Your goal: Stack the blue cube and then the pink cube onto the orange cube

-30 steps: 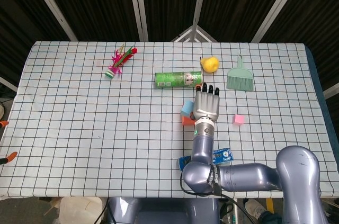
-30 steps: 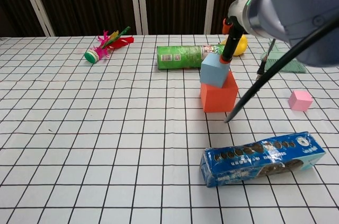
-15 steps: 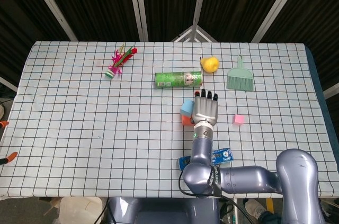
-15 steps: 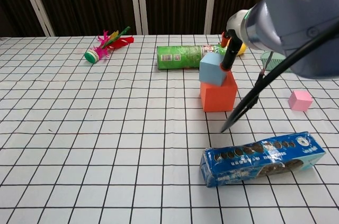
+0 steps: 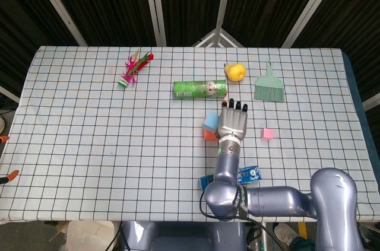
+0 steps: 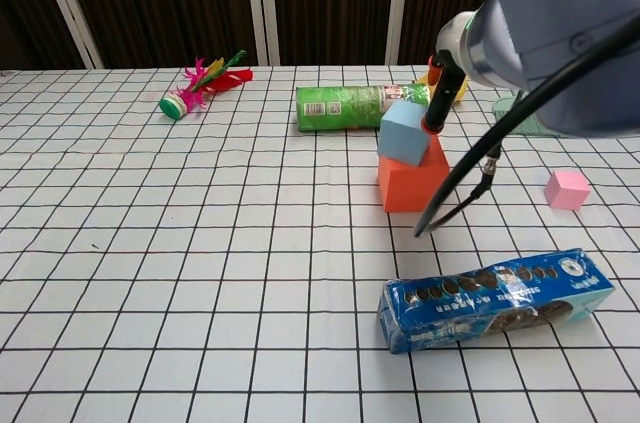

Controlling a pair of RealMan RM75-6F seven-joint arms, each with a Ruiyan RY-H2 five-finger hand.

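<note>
Chest view: cookie pack (image 6: 497, 298) nearest, by front tabletop (image 5: 89, 144) edge. Beyond it, orange cube (image 6: 412, 179) with blue cube (image 6: 404, 132) tilted on top, overhanging left. Right robot hand (image 5: 233, 120) above stack, fingertip touching blue cube; grip unclear. Pink cube (image 6: 567, 189) well right, open room around. Can (image 6: 352, 107) behind.

Orange cube (image 5: 208, 134) largely covered by right hand (image 5: 233, 121) in head view, green brush (image 6: 515, 108) hidden behind arm in chest view, left hand's fingertips at head view's left edge
</note>
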